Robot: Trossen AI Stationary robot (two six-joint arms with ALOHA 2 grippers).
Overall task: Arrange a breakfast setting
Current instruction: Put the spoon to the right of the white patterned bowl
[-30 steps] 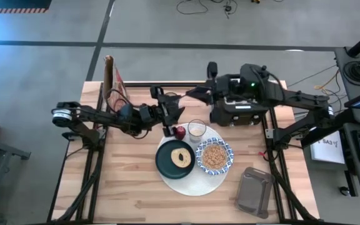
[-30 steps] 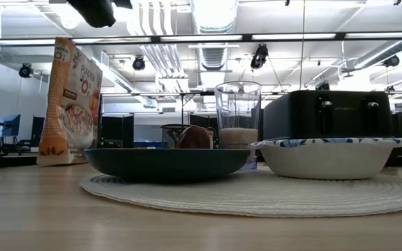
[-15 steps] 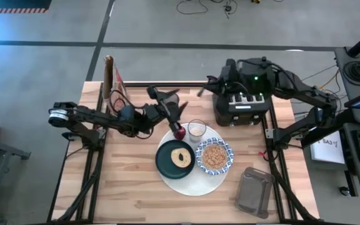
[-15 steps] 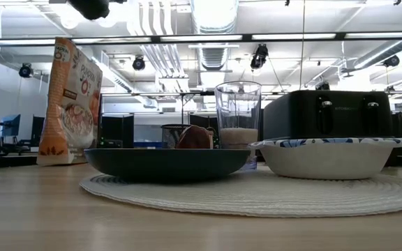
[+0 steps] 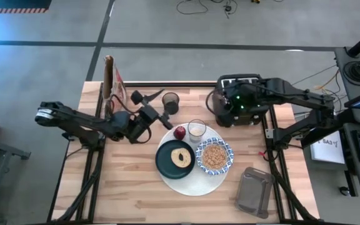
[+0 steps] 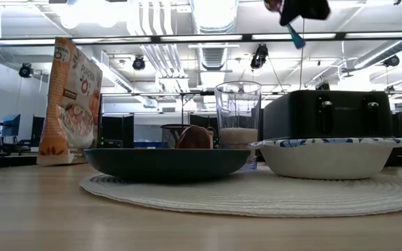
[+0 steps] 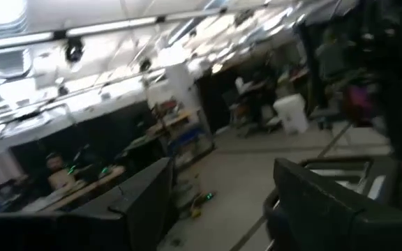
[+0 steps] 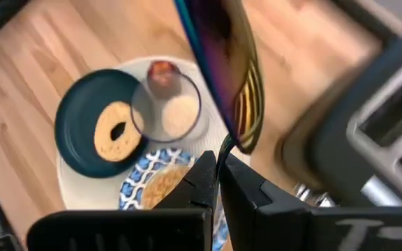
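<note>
The white mat (image 5: 189, 182) holds the dark green plate (image 5: 166, 161) with the bagel (image 5: 181, 156), the blue-and-white bowl (image 5: 214, 156) of cereal, the clear glass (image 5: 197, 130) and the red apple (image 5: 179, 132), which rests on the mat beside the glass. My left gripper (image 5: 157, 107) hovers left of the apple, open and empty, its fingers apart in the left wrist view (image 7: 218, 209). My right gripper (image 8: 218, 164) is high over the toaster's left side (image 5: 220, 103), shut on an iridescent spoon (image 8: 222, 63). My right gripper pinches the spoon between its two fingers at a narrow part (image 8: 223, 152); which end that is I cannot tell. The fingers slant downward from above. The spoon is lifted clear over the table, and a thin bluish tip (image 6: 295, 35) hangs below the gripper.
The black toaster (image 5: 239, 112) stands at the back right, under my right arm. A dark cup (image 5: 170, 102) sits behind the mat, a cereal bag (image 5: 109, 78) at the far left corner, and a grey tray (image 5: 255, 190) at the near right.
My left gripper has drawn back from the apple toward the table's left edge and tipped up, leaving the apple on the mat. My right gripper has moved right and down to above the toaster and tipped to point downward, carrying the spoon.
</note>
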